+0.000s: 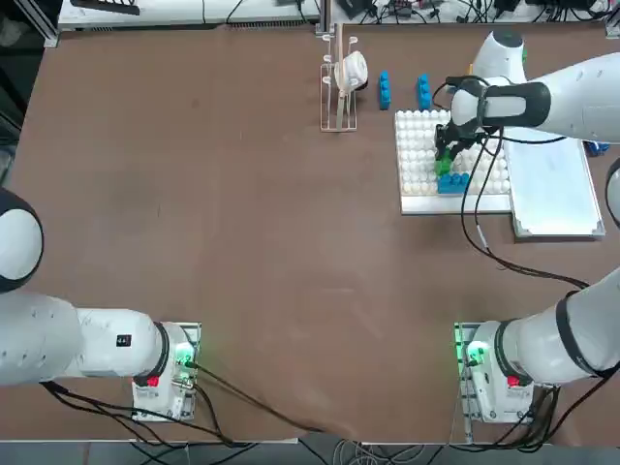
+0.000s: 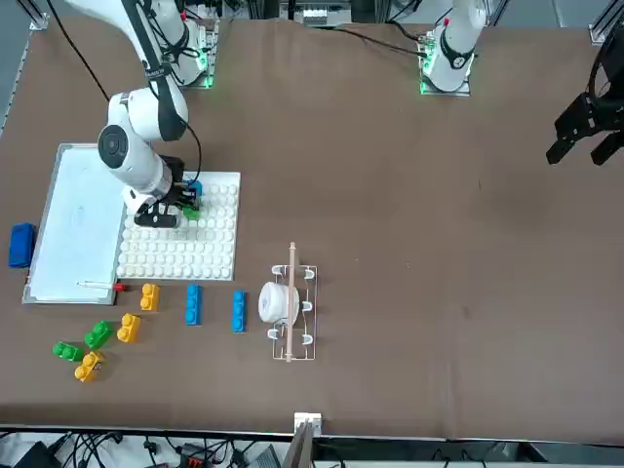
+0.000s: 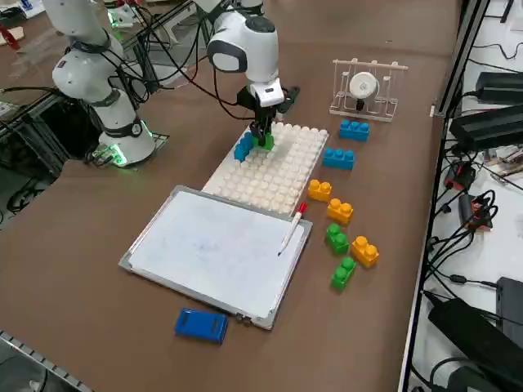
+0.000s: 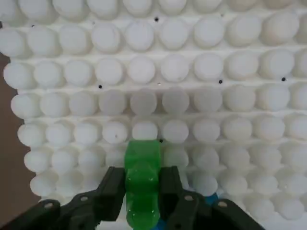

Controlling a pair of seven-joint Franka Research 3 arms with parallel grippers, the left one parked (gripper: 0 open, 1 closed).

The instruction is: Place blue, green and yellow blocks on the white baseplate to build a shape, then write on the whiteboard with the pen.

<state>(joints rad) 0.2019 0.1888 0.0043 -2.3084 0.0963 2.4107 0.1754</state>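
- Currently clamped on a green brick (image 4: 142, 184): right end effector (image 4: 142, 201), fingers on the brick's two long sides, over the studded white plate (image 1: 417, 145) near its edge toward the robot.
- Just beside the green brick, already on the plate: blue brick (image 1: 452, 182), touching or nearly touching it; exact join hard to tell.
- Whether fully pressed onto the studs or only resting on them: cannot tell.
- Loose on the bench past the plate's far edge: two blue bricks (image 2: 193, 303), three yellow bricks (image 2: 149, 296), two more green bricks (image 2: 97, 334).
- Beside the plate: whiteboard (image 3: 204, 245), with the red-tipped pen (image 3: 292, 230) lying across its corner nearest the plate; blue eraser (image 3: 201, 324) on the bench at the board's opposite end.
- Further off, unrelated: small wire rack (image 1: 339, 82) holding a white cup.
- Handling, as a judgement: bricks light, rigid, smooth plastic; slippery under a loose pinch, yet hard to damage.
- Best hold: across the flat long sides, mid-height, studs left free on top and the hollow underside free to seat.
- Likely need: straight downward push, brick kept level; any tilt risks jamming on the studs or skidding off.
- Pen: thin, light, prone to rolling; best taken around the barrel's middle.
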